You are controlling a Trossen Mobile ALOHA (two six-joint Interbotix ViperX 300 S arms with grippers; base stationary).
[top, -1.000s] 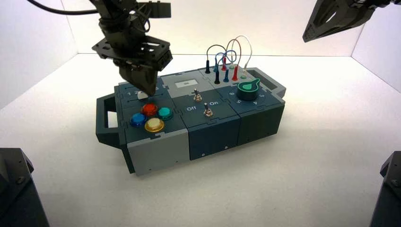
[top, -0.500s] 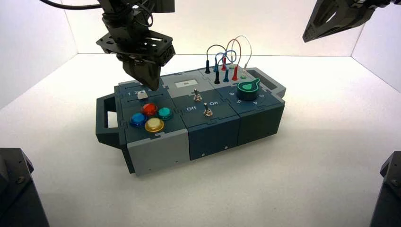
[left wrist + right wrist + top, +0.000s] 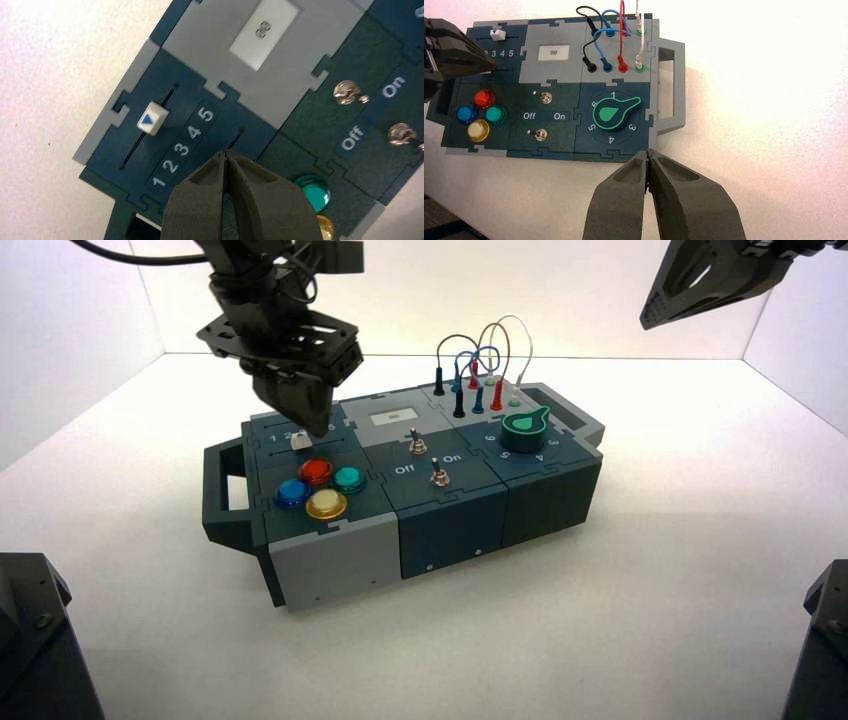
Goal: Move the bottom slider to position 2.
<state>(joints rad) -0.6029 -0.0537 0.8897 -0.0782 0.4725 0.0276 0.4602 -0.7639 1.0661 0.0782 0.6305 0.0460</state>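
Fingers together, the left gripper (image 3: 318,432) hovers just right of the bottom slider (image 3: 301,441) on the box (image 3: 335,559); the right gripper (image 3: 648,322) waits, raised at right. Lettering reads "1" to "5", including position 2 (image 3: 170,166), "Off" and "On." White walls (image 3: 600,300) back the pale tabletop (image 3: 680,540).

The bottom slider (image 3: 301,442) is plain white; the numeral "2" (image 3: 170,166) is white on dark blue.
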